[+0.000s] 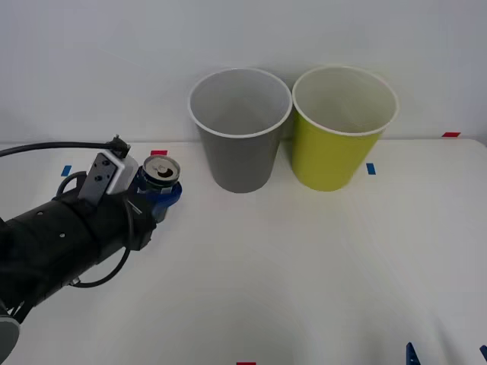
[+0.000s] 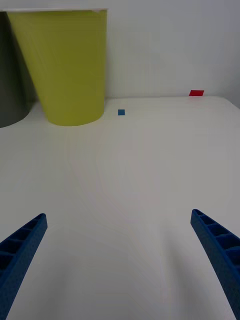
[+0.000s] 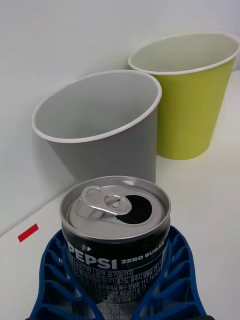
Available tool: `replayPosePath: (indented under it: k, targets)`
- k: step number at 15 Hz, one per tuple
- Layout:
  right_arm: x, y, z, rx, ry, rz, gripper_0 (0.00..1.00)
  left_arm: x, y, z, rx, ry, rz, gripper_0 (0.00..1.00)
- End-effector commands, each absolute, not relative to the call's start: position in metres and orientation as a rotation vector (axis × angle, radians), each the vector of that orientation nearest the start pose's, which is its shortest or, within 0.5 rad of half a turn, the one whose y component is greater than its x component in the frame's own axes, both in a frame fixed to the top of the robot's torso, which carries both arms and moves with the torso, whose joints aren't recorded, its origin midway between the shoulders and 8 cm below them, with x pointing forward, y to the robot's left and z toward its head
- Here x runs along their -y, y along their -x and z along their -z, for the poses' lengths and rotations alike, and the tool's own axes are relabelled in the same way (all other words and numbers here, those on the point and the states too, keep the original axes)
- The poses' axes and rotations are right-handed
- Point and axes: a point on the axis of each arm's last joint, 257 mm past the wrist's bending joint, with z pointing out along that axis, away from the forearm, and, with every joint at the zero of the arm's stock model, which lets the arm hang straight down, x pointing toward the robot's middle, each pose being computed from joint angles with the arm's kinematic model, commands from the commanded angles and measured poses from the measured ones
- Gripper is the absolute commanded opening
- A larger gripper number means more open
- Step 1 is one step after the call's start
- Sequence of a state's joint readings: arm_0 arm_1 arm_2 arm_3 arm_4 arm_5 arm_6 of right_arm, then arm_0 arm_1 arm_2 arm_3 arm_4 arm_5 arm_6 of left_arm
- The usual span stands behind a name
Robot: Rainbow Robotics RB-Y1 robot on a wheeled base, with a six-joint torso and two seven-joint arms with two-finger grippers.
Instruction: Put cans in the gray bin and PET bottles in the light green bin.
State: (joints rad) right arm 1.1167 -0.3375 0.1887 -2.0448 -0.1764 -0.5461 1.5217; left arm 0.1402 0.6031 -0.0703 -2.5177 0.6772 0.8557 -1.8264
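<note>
A small black Pepsi can (image 1: 160,173) with a silver opened pull-tab top is upright in the air over the left of the table, clasped by my left gripper (image 1: 160,194). Up close the can (image 3: 116,230) sits between the blue ribbed fingers (image 3: 175,280), which wrap both its sides. The gray bin (image 1: 239,129) stands to the can's right at the back, its rim higher than the can. Beside it stands the light green bin (image 1: 342,125). Both bins look empty inside. My right gripper (image 2: 120,260) hangs open over bare table at the front right, short of the green bin (image 2: 65,65).
The white table (image 1: 304,266) runs up to a white wall behind the bins. Small blue tape marks (image 1: 370,168) and red ones (image 1: 451,134) dot the tabletop. A black cable (image 1: 46,148) loops from my left arm.
</note>
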Motion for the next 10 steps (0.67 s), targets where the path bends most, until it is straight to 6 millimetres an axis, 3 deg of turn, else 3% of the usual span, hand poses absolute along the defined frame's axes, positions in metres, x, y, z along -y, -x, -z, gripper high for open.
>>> replayPosePath:
  k: [1, 10]
  targets:
    - [0.29, -0.206, 0.268, -1.673, -0.045, 0.017, 1.0, -0.14, -0.411, 0.044, -1.622, -0.819, 0.13, 0.0]
    - [0.29, -0.206, 0.268, -1.673, -0.045, 0.017, 1.0, -0.128, -0.437, -0.011, -1.551, -0.819, 0.04, 0.0]
